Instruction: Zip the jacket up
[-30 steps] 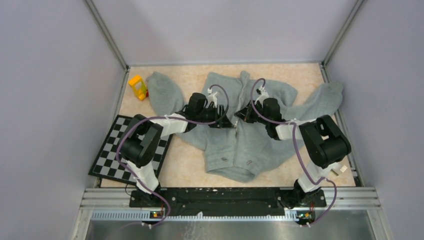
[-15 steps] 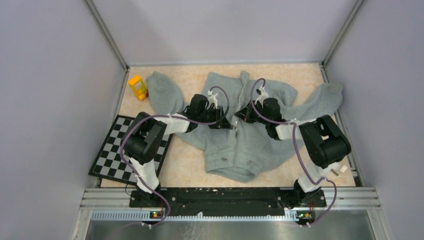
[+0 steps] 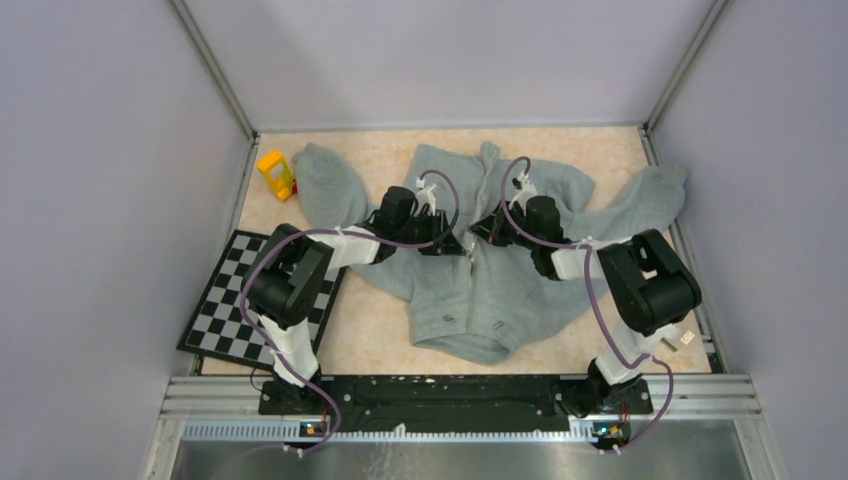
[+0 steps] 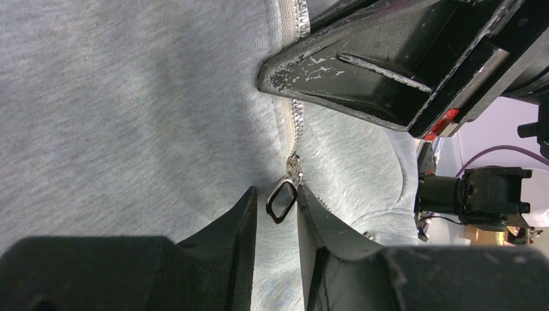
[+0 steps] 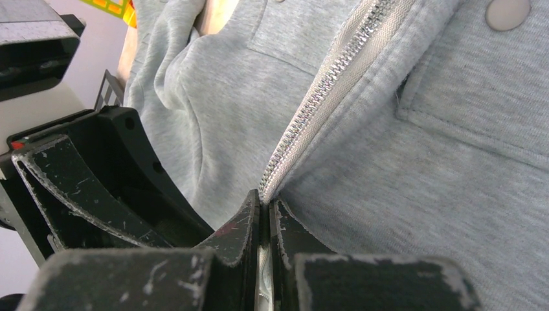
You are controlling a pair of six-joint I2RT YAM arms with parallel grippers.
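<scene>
Grey fleece jacket [image 3: 500, 290] flat on the table [image 3: 380, 330], both end effectors at its centre zipper.
The jacket lies mid-table with its sleeves spread left and right, and a chessboard [image 3: 215, 320] sits at the near left. The right end effector [image 5: 264, 197] is pressed together, clamping the zipper tape [image 5: 336, 84]. The left end effector [image 4: 277, 192] stands narrowly apart, straddling the pull ring [image 4: 282, 201]; whether it grips the ring cannot be told.
</scene>
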